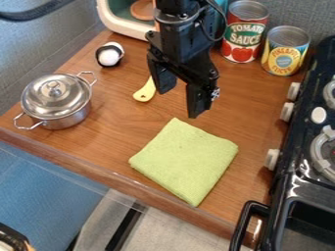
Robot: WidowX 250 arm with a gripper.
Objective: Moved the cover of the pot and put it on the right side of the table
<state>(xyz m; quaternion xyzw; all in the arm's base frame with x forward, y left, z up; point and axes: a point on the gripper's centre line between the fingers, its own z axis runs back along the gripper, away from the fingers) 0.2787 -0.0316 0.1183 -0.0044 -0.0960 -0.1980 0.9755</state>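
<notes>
Gripper [179, 104] hangs open, seemingly empty; lid [73, 94] sits on pot [69, 119], so approach is due, then gripping the knob [54, 91].

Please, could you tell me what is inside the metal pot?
The inside cannot be seen: the lid covers the opening of the pot, so I cannot say if it holds something. What shows there is the lid's shiny top with its knob.

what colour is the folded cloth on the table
Light yellow-green cloth, seen best in the camera view.
</notes>
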